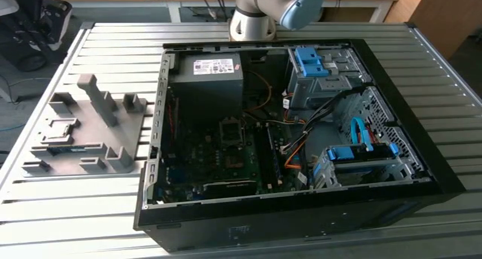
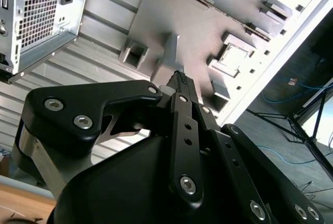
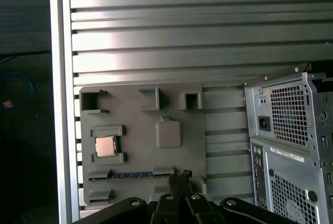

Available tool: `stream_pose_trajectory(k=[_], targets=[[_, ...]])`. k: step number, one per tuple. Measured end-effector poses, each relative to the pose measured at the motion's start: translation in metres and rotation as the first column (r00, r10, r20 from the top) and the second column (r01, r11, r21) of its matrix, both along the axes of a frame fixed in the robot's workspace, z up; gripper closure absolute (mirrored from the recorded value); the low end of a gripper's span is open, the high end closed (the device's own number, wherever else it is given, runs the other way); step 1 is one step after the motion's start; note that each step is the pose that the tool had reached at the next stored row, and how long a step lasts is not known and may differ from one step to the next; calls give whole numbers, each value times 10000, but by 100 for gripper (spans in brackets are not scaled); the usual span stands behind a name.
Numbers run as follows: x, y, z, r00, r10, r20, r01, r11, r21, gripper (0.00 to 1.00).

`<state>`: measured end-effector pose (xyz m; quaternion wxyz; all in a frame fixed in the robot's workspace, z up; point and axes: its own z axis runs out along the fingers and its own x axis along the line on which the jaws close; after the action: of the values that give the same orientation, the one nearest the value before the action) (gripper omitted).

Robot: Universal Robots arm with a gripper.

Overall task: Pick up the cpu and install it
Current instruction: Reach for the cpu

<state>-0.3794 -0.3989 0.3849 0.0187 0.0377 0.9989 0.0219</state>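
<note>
Black links of the gripper [image 3: 179,178] loomed closest in both wrist views, the pincer's tips pressed together on nothing, hanging above the grey parts tray [image 3: 192,130] on the slatted table [image 3: 156,26]; the cpu [image 3: 105,146] lay in its walled recess on that tray, off to one side of the tips and not yet gripped, a memory stick [image 3: 125,174] slotted just beside it; on the exterior view's right of the tray stood the open computer case [image 1: 301,228], its motherboard socket [image 1: 229,129] hemmed by cables; a closed or off-centre descent risked striking the recess walls or the stick, and a skewed hold on so small a chip risked tilting it and harming the socket
</note>
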Motion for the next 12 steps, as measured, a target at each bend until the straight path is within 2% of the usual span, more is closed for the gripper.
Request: stream_pose_trajectory(k=[12], targets=[[-213, 0, -6, 10000, -1, 1, 1, 10000, 0, 90]])
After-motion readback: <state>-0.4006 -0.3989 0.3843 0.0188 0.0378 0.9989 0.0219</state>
